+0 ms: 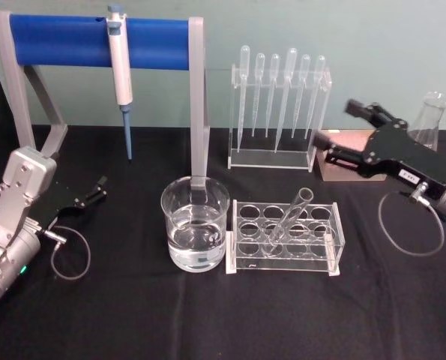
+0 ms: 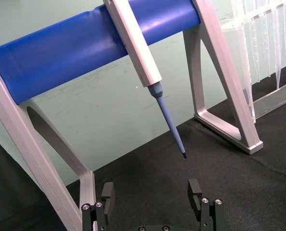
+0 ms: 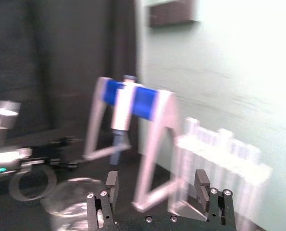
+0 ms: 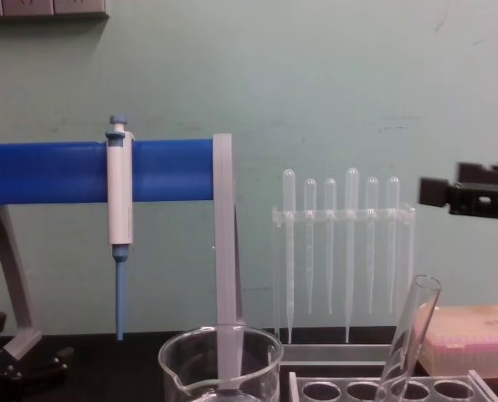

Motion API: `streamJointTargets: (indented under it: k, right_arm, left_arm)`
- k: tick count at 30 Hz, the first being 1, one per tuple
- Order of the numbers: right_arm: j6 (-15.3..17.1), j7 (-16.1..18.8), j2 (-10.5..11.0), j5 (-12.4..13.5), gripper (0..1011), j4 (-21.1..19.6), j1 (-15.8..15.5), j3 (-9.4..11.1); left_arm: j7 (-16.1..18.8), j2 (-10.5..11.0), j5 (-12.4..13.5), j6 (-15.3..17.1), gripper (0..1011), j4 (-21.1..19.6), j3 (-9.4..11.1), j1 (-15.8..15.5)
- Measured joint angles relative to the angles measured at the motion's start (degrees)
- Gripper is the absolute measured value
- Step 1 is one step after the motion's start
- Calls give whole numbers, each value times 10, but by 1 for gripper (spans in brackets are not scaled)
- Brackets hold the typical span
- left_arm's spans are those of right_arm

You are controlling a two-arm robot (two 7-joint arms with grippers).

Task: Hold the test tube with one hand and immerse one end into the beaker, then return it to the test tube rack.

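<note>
The tube [image 1: 288, 220] leans in a clear rack [image 1: 284, 238] at centre table, round bottom seated in a hole and open rim tilted up toward 1 o'clock, so the upper part stands free above the rack for a claw to take. The beaker [image 1: 195, 223] stands just beside the rack at its 9 o'clock, touching or nearly so, with clear liquid filling roughly its lower half; that closeness would keep the carry short. The right gripper [image 1: 360, 129] hangs raised at about 2 o'clock from the tube, well apart from it, its black fingers spread wide and holding nothing, which I judge to be the start of a reach toward the tube. The left gripper [image 1: 92, 192] rests low near the table at 9 o'clock from the beaker, also open and empty, apparently parked. Tube, beaker and rack are smooth, hard and transparent, the tube a slim cylinder and the beaker a broad one with a pour lip; glass like this could slip in hard fingers, so a firm grip below the rim seems wise. Behind, at 12 o'clock from the rack, thin translucent pipettes [image 1: 279, 94] hang in their own stand, and a white-and-blue pipettor [image 1: 120, 71] hangs from a blue bar [image 1: 99, 41]. The table [image 1: 208, 315] wears a matte black cloth.
</note>
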Motion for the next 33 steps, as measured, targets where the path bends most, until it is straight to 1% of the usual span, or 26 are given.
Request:
streamJointTargets:
  k: [1, 2, 3, 4, 6, 7, 8, 9, 10, 11, 13, 17, 21, 33]
  right_arm:
    - [2, -16, -2, -3, 1002, -1, -5, 4]
    - [6, -47, -8, -9, 1002, 0, -16, 13]
    - [8, -63, -12, -14, 1002, 0, -20, 17]
    - [11, -91, -18, -24, 1002, 3, -28, 22]
    - [15, -123, -27, -37, 1002, 8, -36, 26]
    - [16, -133, -31, -41, 1002, 10, -37, 27]
    - [20, -158, -40, -52, 1002, 16, -42, 29]
    - [23, -170, -44, -58, 1002, 19, -43, 30]
    - [28, -190, -53, -68, 1002, 25, -46, 31]
    - [28, -190, -53, -68, 1002, 25, -46, 31]
    - [36, -220, -69, -82, 1002, 35, -52, 32]
    - [38, -234, -82, -95, 1002, 48, -54, 32]
    - [37, -232, -89, -101, 1002, 59, -53, 32]
    - [36, -230, -90, -103, 1002, 61, -52, 33]
  left_arm:
    - [0, 0, 0, 0, 1000, 0, 0, 0]
    - [0, 0, 0, 0, 1000, 0, 0, 0]
    - [0, 0, 0, 0, 1000, 0, 0, 0]
    - [0, 0, 0, 0, 1000, 0, 0, 0]
    - [0, 0, 0, 0, 1000, 0, 0, 0]
    - [0, 0, 0, 0, 1000, 0, 0, 0]
    - [0, 0, 0, 0, 1000, 0, 0, 0]
    - [0, 0, 0, 0, 1000, 0, 0, 0]
    - [0, 0, 0, 0, 1000, 0, 0, 0]
    - [0, 0, 0, 0, 1000, 0, 0, 0]
    - [0, 0, 0, 0, 1000, 0, 0, 0]
    - [0, 0, 0, 0, 1000, 0, 0, 0]
    - [0, 0, 0, 0, 1000, 0, 0, 0]
    - [0, 0, 0, 0, 1000, 0, 0, 0]
